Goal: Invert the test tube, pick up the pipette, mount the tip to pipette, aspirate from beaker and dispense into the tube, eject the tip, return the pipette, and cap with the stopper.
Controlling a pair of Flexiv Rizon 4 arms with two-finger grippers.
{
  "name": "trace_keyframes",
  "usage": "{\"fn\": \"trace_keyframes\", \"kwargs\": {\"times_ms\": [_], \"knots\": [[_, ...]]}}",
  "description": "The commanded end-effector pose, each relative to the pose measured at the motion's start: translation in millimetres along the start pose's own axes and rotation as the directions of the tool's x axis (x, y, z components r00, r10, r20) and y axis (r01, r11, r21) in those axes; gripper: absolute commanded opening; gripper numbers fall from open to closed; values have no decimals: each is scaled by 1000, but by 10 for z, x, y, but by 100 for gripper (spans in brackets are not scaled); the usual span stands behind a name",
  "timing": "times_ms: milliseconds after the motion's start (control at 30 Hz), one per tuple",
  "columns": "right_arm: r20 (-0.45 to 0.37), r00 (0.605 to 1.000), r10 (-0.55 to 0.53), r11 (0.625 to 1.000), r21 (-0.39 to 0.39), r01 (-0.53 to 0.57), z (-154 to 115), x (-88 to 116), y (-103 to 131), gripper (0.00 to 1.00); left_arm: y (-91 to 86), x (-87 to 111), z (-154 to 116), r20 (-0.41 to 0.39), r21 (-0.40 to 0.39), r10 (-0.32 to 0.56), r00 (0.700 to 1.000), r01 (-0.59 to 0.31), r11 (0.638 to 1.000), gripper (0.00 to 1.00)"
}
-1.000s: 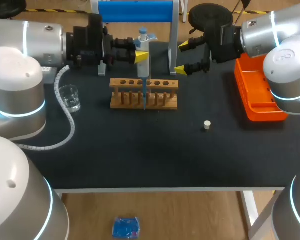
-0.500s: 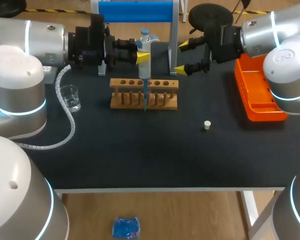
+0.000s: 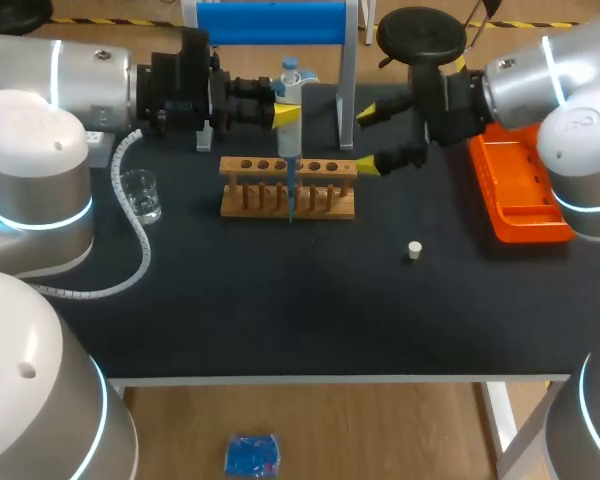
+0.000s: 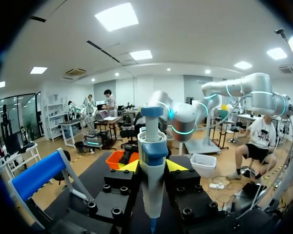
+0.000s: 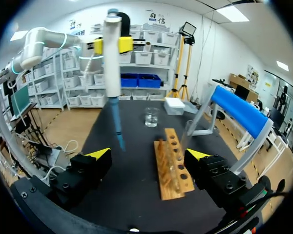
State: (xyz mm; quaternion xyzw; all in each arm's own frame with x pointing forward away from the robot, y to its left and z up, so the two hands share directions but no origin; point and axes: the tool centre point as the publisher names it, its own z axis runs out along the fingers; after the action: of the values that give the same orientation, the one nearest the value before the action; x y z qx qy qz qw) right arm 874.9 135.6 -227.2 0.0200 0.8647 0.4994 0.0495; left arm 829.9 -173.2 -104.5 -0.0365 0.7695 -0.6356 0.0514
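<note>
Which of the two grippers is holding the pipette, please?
The left gripper: its fingers clamp the pipette from both sides, while the right gripper is open and empty.

One pipette (image 3: 292,140), one wooden rack (image 3: 288,188), one glass beaker (image 3: 140,195), one white stopper (image 3: 414,250), one orange tray (image 3: 525,232).

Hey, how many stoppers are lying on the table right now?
1. The white stopper lies alone on the black table, right of the wooden rack and nearer the front edge. Any others behind the arms would be hidden.
</note>
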Motion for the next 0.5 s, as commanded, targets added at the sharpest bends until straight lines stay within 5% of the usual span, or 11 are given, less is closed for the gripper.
{"fn": "trace_keyframes", "kwargs": {"times_ms": [33, 267, 500], "knots": [[-20, 1000, -22, 997, -69, 21, -202, 293, -115, 100, 1, -11, 1, -3, 1, 1, 1000, -1, 1000, 0], [-83, 993, -79, 981, -185, 62, -234, 584, -41, 100, 1, -11, 1, -3, 1, 1, 1000, -1, 1000, 0], [-117, 989, -94, 959, -276, 59, -159, 652, 211, 100, 1, -11, 1, -3, 1, 1, 1000, -1, 1000, 0]]}}
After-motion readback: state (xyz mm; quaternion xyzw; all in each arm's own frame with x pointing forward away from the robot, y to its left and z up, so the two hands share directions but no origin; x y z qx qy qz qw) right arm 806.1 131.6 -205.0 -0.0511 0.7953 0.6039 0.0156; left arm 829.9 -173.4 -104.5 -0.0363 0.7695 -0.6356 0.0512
